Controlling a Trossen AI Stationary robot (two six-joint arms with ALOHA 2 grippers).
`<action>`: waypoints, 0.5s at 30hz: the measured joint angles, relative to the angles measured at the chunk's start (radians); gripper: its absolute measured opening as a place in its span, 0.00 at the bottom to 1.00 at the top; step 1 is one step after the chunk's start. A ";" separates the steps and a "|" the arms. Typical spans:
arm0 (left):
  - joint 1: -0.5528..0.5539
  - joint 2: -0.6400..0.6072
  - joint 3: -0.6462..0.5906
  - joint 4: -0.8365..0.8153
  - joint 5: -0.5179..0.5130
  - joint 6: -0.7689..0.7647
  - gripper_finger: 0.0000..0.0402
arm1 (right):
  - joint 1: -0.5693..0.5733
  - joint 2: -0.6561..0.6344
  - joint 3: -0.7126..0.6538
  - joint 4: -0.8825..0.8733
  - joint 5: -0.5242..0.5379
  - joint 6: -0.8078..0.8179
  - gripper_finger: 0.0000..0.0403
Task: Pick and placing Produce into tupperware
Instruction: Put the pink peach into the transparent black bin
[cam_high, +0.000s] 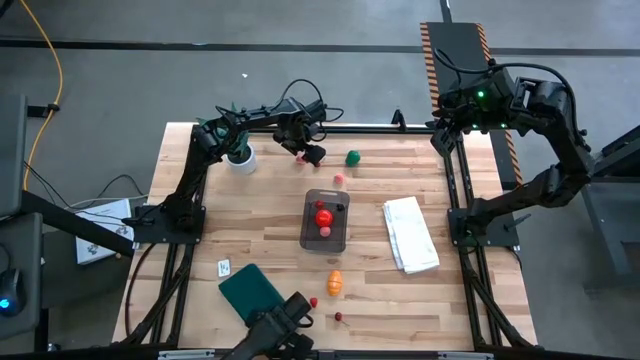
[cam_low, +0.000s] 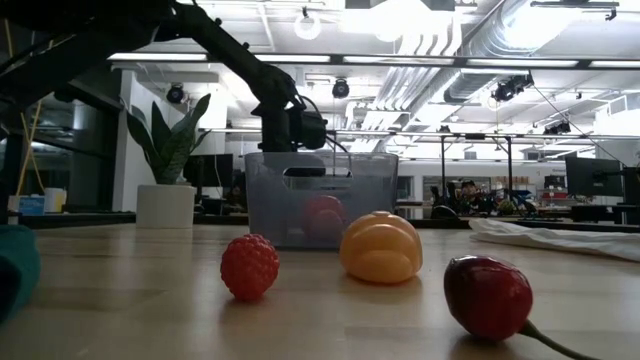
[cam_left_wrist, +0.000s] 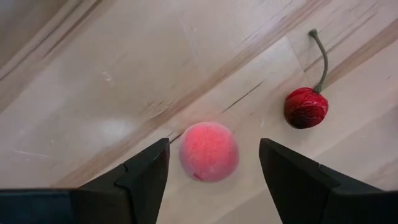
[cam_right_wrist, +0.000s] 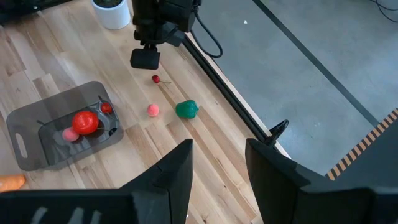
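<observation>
Hovering over the far side of the table, the left gripper (cam_left_wrist: 211, 180) is partly open and holds nothing, ready to grab the pink ball (cam_left_wrist: 209, 152). It belongs in the tupperware (cam_high: 324, 220) nearby.

The clear grey-tinted tupperware (cam_high: 325, 221) sits open and upright, holding a red ball (cam_high: 323, 216) and small red and pink pieces. Between the left gripper's (cam_left_wrist: 211, 168) spread fingers lies a pink fuzzy ball (cam_left_wrist: 209, 152), a red cherry (cam_left_wrist: 306, 107) just beside. A green piece (cam_high: 352, 157) lies farther off; an orange one (cam_high: 334, 283) lies in front of the tupperware.
</observation>
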 joint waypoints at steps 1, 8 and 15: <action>0.000 0.000 0.000 0.003 0.000 0.000 0.59 | 0.000 0.000 0.000 0.000 0.000 0.000 0.35; 0.000 0.000 0.000 0.011 0.002 -0.004 0.59 | 0.000 0.000 0.000 0.000 0.000 0.000 0.35; 0.000 0.000 0.000 0.009 -0.001 0.000 0.59 | 0.000 0.000 0.000 0.000 0.000 0.000 0.35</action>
